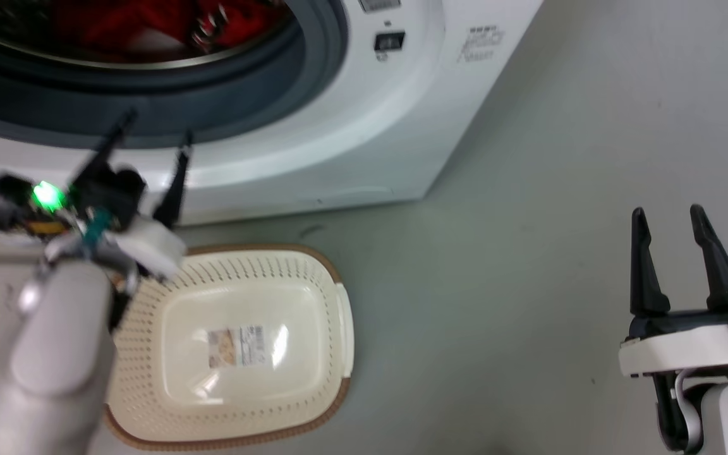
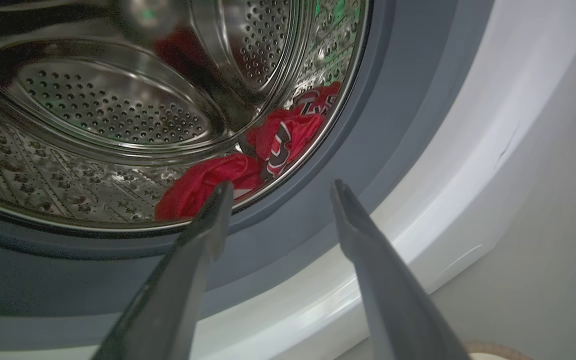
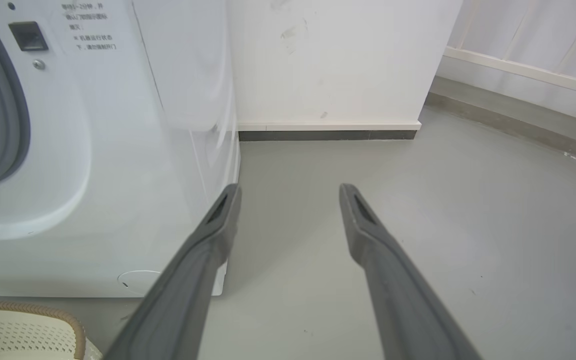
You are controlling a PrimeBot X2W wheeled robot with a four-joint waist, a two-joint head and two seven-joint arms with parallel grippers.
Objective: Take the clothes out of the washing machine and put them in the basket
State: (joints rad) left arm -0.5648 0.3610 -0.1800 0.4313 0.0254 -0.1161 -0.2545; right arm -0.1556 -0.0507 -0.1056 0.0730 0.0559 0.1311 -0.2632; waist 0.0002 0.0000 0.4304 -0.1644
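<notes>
Low in the drum [image 2: 93, 100] of the washing machine [image 2: 468, 150], the clothes [image 2: 218, 180] lie just beyond the parted, empty fingers of the left gripper [image 2: 281, 185]; the right gripper [image 1: 667, 210], also parted, hangs over the floor [image 1: 528, 265], well apart from the basket [image 1: 342, 328].

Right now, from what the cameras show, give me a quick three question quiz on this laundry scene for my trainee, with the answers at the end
1. True or false: the basket already holds the red clothes.
2. Multiple choice: the left gripper is A) shut on fabric, B) open, pointing at the drum opening of the washing machine, C) resting inside the basket.
3. Fill in: the right gripper hangs open over the bare ____.
Key: 1 false, the clothes lie in the drum; 2 B; 3 floor.
</notes>
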